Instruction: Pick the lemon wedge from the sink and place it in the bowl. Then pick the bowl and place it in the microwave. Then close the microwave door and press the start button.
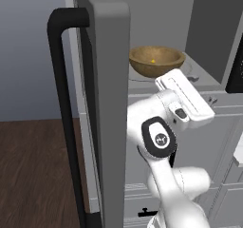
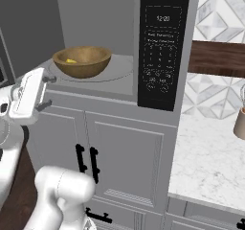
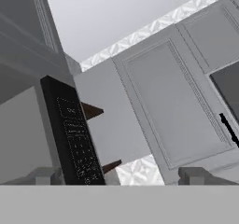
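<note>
The round brown wooden bowl (image 2: 82, 60) holding the tiny yellow lemon wedge (image 2: 71, 61) sits inside the grey built-in microwave (image 2: 95, 80), just beyond the spread, empty fingers (image 3: 46, 175); the grey-framed door (image 1: 107, 113) stands open, start unpressed.

The round brown wooden bowl (image 2: 82, 60) stands upright on the pale grey floor inside the large grey built-in microwave (image 2: 98, 42). The tiny bright yellow lemon wedge (image 2: 71, 61) lies inside the bowl. The wide grey microwave door (image 1: 107, 108) with its long black bar handle (image 1: 64, 108) stands open.
</note>
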